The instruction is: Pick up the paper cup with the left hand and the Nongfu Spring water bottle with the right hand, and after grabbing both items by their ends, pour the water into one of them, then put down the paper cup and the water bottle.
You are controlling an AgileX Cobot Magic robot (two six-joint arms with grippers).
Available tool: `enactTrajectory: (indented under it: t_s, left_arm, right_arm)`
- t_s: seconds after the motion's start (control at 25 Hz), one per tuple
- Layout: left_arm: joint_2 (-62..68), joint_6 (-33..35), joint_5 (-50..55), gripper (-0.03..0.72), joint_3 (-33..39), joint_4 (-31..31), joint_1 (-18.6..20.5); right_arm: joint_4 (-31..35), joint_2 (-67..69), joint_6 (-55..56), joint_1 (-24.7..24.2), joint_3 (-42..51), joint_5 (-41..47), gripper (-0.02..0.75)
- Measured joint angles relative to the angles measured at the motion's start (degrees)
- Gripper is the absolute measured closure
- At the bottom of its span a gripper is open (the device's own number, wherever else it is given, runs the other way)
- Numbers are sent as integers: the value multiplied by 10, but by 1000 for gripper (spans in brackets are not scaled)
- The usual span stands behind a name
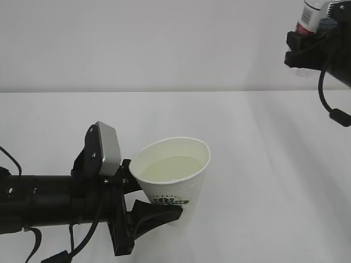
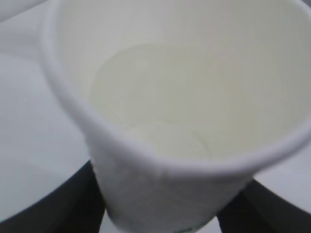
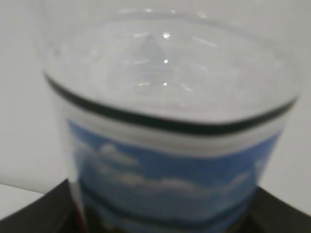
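The left hand [image 1: 143, 201], jaws part-open, gripped the thin white paper cup [image 1: 173, 181] low; water-filled, it looked crushable. The right hand [image 1: 307, 46] held the clear ribbed bottle [image 1: 312, 15] high.

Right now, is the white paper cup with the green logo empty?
No, the white paper cup holds pale liquid covering its bottom.
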Motion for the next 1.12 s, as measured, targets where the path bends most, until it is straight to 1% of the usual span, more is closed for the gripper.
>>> enactTrajectory:
  t_s: [0.28,0.44,1.12]
  left_arm:
    - [0,0,0,218,0,0,0]
    - [0,0,0,218,0,0,0]
    - [0,0,1,218,0,0,0]
  right_arm:
    - [2,0,0,-35,0,0,301]
    - [3,0,-1,-38,0,1,301]
    - [4,5,-1,-38,0,56,301]
